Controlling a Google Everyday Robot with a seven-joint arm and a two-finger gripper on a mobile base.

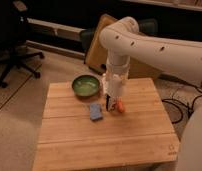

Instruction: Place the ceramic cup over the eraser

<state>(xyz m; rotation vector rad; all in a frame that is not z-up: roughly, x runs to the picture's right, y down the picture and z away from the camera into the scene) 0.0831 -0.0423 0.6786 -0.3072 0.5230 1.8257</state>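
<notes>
The hand [113, 103] is clenched, held high near frame centre, just beside an orange object [121, 107] and right of a blue block [96, 112]. You cannot tell the ceramic cup from the white wrist [116, 80]. Nothing is covered: judge placement unfinished

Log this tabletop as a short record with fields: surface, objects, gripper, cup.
surface: wooden table
bowl: green bowl, toward the back left of the table
block: blue block, lying flat in front of the bowl
small item: orange object, right of the block
gripper: gripper, pointing down, high over the table just left of the orange object, fingers shut
ceramic cup: cannot be told apart from the white arm
</notes>
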